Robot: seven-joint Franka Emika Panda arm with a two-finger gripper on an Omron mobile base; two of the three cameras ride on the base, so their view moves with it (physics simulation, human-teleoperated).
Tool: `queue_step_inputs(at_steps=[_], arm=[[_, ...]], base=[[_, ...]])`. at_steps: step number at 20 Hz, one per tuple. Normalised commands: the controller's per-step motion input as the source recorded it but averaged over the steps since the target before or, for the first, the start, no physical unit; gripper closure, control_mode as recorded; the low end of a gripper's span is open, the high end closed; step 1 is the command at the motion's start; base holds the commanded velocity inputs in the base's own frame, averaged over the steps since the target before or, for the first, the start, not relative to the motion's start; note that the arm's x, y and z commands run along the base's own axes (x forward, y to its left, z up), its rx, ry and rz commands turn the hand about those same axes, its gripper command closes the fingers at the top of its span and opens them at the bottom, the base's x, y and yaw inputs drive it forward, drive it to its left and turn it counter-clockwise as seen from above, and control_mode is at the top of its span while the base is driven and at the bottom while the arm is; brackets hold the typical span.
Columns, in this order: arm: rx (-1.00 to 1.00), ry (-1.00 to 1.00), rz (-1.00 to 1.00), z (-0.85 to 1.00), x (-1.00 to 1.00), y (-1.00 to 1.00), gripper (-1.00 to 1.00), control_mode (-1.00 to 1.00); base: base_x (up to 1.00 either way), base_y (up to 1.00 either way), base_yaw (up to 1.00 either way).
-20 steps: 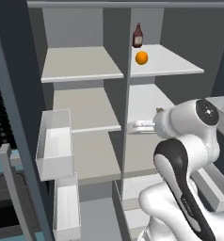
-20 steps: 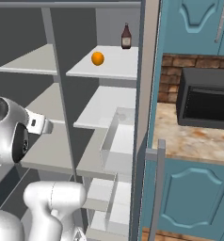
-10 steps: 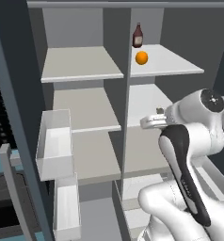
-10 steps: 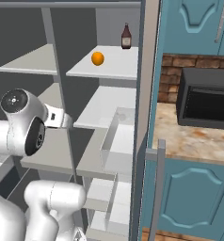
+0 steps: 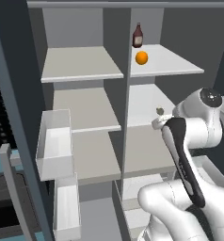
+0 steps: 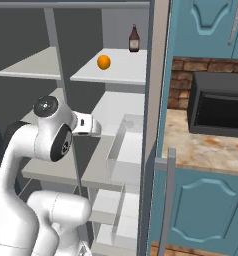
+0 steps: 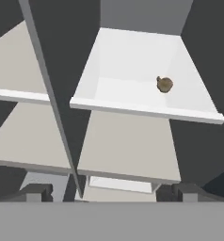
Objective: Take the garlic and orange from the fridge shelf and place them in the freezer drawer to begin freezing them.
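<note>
Arm shift over the last second: swung across toward the narrower column of shelves and lifted slightly at the elbow, with no change in jaw spread. Claw [image 7: 113, 192] wide open, holding nothing, fingertips [image 7: 36, 192] set far apart at the bottom of the hand view. Now facing the garlic's shelf, with the garlic off to the right, so probably lining up for the first pick, with nothing moved to the freezer drawer yet.

Garlic: small, lumpy, brownish bulb with a short stub on one side, lying alone toward the right front of the white second shelf [image 7: 128, 75], well apart from the claw. Likely light and prone to rolling if nudged.

Orange [image 5: 141, 58]: smooth bright ball, sitting untouched near the front of the fridge shelf [image 5: 175, 63], one level above the garlic, with the dark bottle [image 5: 138, 36] upright behind it and apart from it.
</note>
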Motion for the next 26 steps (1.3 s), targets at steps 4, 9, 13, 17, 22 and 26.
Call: queue_step_inputs(at_steps=[4,9,13,17,22,26], arm=[[-0.05,0.21,-0.04,-0.41,0.65,-0.10,-1.00,-1.00],[-0.06,0.09,-0.04,-0.19,0.30,-0.07,-1.00,-1.00],[-0.08,0.00,0.00,-0.12,0.36,-0.09,-1.00,-1.00],[-0.04,0.00,0.00,-0.30,0.57,-0.20,-1.00,-1.00],[0.00,-0.05,0.00,-0.38,0.49,-0.32,-1.00,-1.00],[0.00,-0.09,0.00,-0.19,0.41,-0.35,-1.00,-1.00]], base=[[0.00,0.00,0.00],[0.00,0.00,0.00],[0.00,0.00,0.00],[0.00,0.00,0.00],[0.00,0.00,0.00],[0.00,0.00,0.00]])
